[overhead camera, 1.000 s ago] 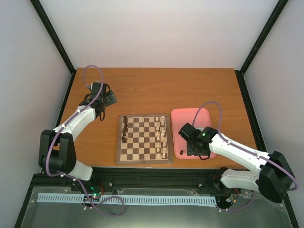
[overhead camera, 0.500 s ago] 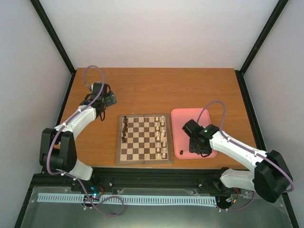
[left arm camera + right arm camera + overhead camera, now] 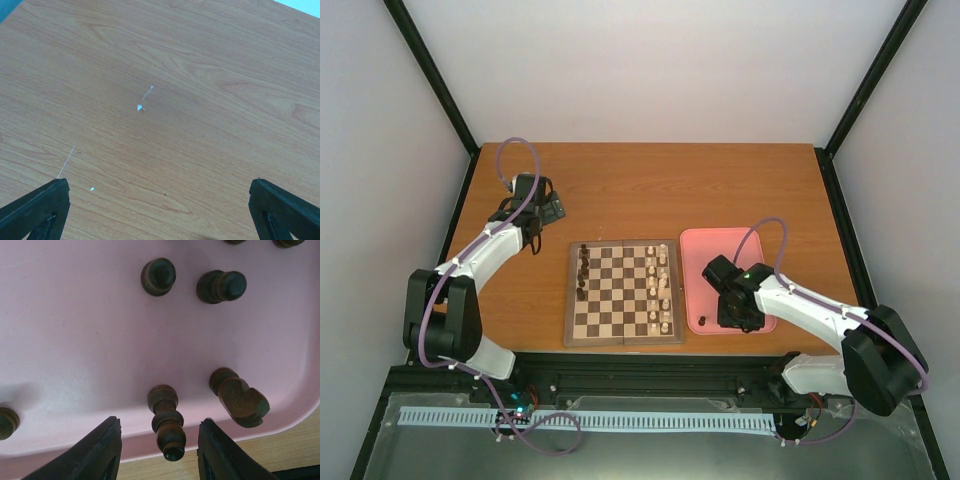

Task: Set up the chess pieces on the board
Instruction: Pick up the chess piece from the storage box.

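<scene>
The wooden chessboard (image 3: 623, 292) lies in the middle of the table, with a few dark pieces (image 3: 583, 270) on its left columns and cream pieces on its right columns. Several dark pieces lie in the pink tray (image 3: 705, 248). My right gripper (image 3: 159, 450) is open over the tray's near edge. A dark bishop-like piece (image 3: 166, 421) stands between its fingers, untouched. A dark knight (image 3: 240, 397) stands to its right and two dark pawns (image 3: 158, 276) farther in. One dark piece (image 3: 702, 321) shows at the tray's near left. My left gripper (image 3: 160, 220) is open and empty over bare wood, far left.
Cream-white pieces (image 3: 660, 290) stand in two columns on the board's right side. The tray (image 3: 75, 340) has a raised rim close under my right fingers. Black frame posts border the table at both sides.
My right gripper has closed a little. The left arm has not moved.
</scene>
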Robot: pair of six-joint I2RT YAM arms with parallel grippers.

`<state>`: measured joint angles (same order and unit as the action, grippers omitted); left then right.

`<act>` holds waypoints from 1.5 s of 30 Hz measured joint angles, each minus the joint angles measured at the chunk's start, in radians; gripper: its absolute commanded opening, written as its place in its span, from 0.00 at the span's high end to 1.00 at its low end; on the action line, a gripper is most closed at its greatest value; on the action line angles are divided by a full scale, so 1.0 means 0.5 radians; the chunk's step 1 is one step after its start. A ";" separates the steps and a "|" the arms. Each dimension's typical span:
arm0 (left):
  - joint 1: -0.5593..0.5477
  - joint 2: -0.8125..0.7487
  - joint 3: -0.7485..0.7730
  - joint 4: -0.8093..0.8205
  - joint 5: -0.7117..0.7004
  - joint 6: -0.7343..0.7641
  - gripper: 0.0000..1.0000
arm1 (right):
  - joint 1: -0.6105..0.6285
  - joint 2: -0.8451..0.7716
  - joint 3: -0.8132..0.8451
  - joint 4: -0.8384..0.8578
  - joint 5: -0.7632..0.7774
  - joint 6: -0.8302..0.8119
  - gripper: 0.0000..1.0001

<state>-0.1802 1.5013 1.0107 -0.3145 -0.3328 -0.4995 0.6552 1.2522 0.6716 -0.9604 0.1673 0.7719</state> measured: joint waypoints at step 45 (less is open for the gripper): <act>-0.001 0.018 0.001 0.000 -0.004 0.000 0.00 | -0.025 -0.038 0.274 -0.023 0.025 -0.053 0.94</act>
<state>-0.1806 1.5105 1.0111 -0.3145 -0.3347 -0.4995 0.6426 1.2331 0.8085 -0.9718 0.1799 0.7452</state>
